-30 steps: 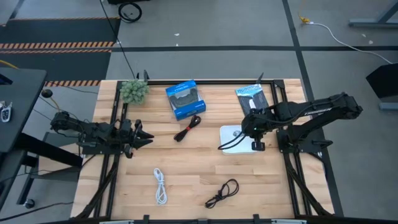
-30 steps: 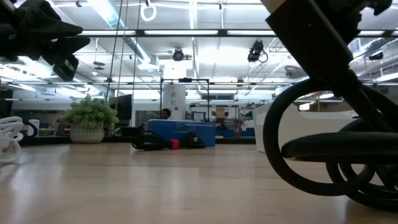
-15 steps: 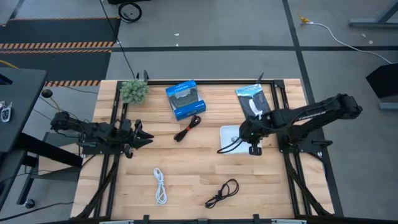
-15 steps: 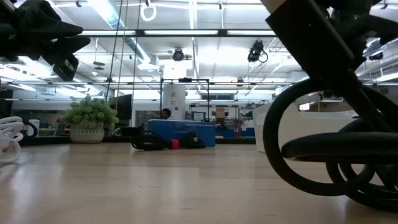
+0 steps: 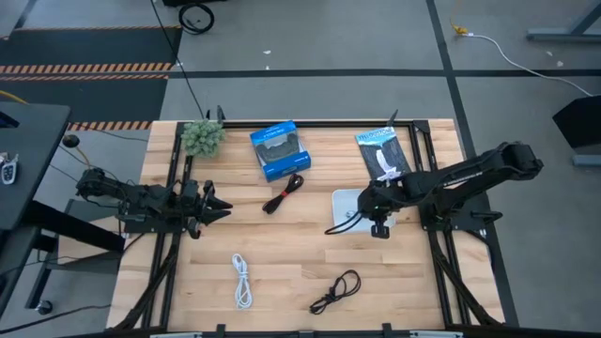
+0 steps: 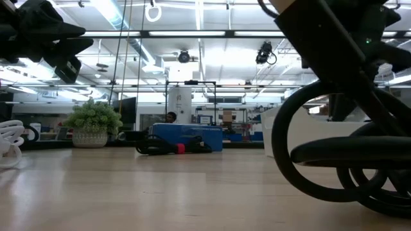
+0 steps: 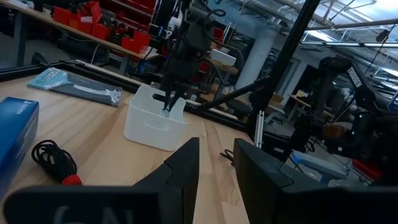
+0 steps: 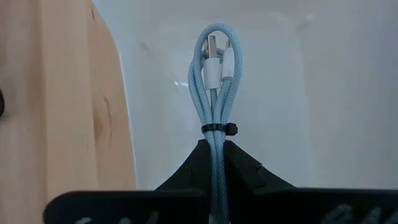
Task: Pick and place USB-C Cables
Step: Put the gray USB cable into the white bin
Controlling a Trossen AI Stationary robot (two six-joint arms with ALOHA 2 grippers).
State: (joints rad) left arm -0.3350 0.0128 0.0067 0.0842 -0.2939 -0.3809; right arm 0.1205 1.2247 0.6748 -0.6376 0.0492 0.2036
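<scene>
One pale blue-grey cable [image 8: 214, 93] hangs clamped in the right gripper [image 8: 212, 152], now lower over the white bin [image 5: 346, 201] near the worktop's right edge | release looks next (three cables still out) | left gripper [image 5: 214, 206] idle, fingers apart

bright overhead strip lights | low view foreground blurred | soft shadows

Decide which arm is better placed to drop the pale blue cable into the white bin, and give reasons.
Right. The right gripper is shut on the pale blue cable, directly above the white bin. The left gripper waits across the table.
</scene>
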